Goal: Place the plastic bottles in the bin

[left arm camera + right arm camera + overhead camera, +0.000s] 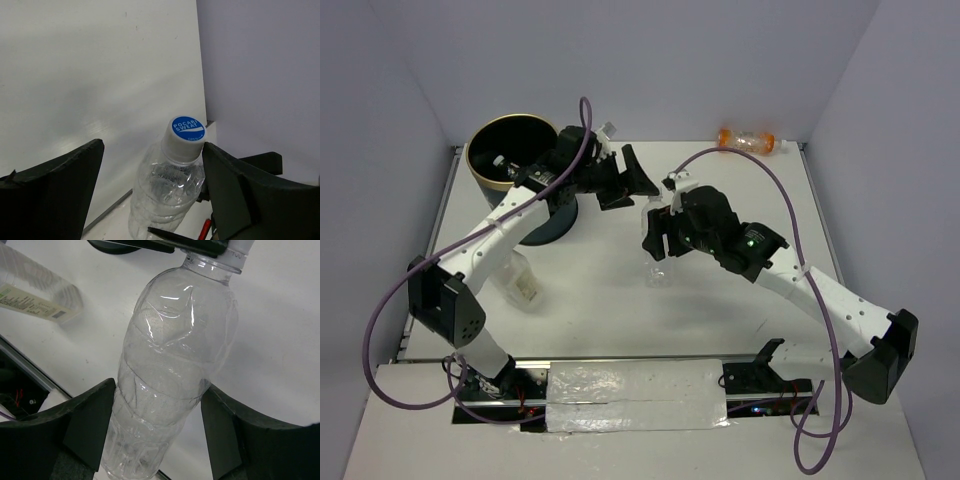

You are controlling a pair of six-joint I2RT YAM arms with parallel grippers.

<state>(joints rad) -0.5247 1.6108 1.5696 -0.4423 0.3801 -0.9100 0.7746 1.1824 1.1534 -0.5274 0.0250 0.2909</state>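
White table (pixel 720 320), lilac walls (pixel 670 60), gripped clear bottle (pixel 175 365)

clear bottle (pixel 170 370) gripped mid-table, dark bin (pixel 470 158) back-left.

- I see the clear bottle (pixel 170 355) as thin, transparent plastic: glossy, ribbed and creased, catching bright highlights.
- Its cap (pixel 186 137) is smooth white plastic with a glossy blue printed top.
- The fingers (pixel 55 190) of the left gripper (pixel 152 147) look like matt black plastic, faintly grainy, scuffed along one edge.
- The right gripper (pixel 159 386) has the same dull black finish.
- The table (pixel 720 320) is smooth, matt white.
- The bin (pixel 468 160) is dark and smooth, its tan-gold rim slightly shiny.
- The orange-tinted bottle (pixel 747 139) is translucent plastic.
- The strip (pixel 635 395) at the near edge looks silvery and crinkled.
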